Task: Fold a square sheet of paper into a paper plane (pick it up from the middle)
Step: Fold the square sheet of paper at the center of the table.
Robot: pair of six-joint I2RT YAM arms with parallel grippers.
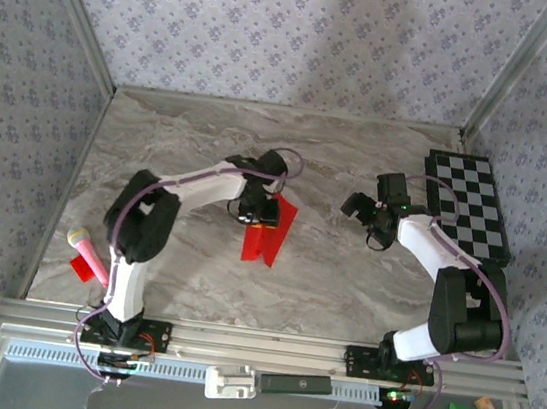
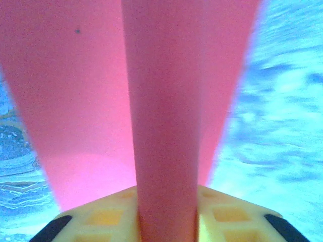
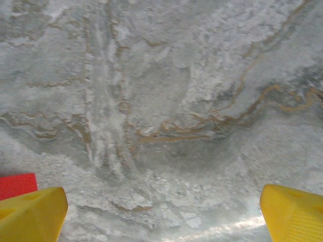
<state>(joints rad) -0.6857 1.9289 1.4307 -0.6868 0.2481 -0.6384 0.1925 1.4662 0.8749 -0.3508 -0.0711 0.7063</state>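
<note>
The red sheet of paper is folded into a narrow creased paper plane (image 1: 268, 232), lying near the middle of the marble table (image 1: 201, 145). My left gripper (image 1: 253, 210) comes down on its far end. In the left wrist view, the plane's raised middle fold (image 2: 164, 126) runs up between the yellow fingers (image 2: 101, 218), and the left gripper (image 2: 166, 214) is closing on it, with the wings spreading to either side. My right gripper (image 1: 368, 217) hovers to the plane's right, apart from it. It is open (image 3: 164, 222) over bare marble, and a red corner of the paper (image 3: 17, 184) shows at the left edge.
A black-and-white chequered board (image 1: 470, 205) lies at the back right, beside the right arm. A pink stick-like object (image 1: 89, 253) and a small red scrap (image 1: 81, 268) lie at the left front. Patterned walls close the table on three sides.
</note>
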